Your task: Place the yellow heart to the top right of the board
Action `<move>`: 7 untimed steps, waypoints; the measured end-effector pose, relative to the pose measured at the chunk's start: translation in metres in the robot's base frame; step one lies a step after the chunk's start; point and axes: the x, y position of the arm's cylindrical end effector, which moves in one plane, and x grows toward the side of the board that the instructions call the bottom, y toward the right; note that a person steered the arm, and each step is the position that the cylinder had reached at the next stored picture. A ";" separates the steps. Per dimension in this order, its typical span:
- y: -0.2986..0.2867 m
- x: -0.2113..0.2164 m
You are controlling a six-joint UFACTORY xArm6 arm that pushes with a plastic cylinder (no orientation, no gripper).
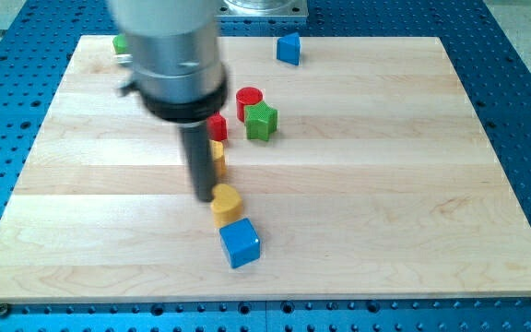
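Beside the yellow heart [226, 201], on its left, rests my tip [203, 196].

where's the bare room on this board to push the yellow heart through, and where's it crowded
Open: the whole right side of the board, right of the green block and below the small blue block; also the left side. Crowded: the centre column, where my tip touches the yellow heart, with the blue cube just below and the red cylinder above.
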 end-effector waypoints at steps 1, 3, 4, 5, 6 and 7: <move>0.057 -0.029; -0.042 0.012; -0.030 0.065; 0.041 0.017; 0.078 -0.062; 0.081 -0.110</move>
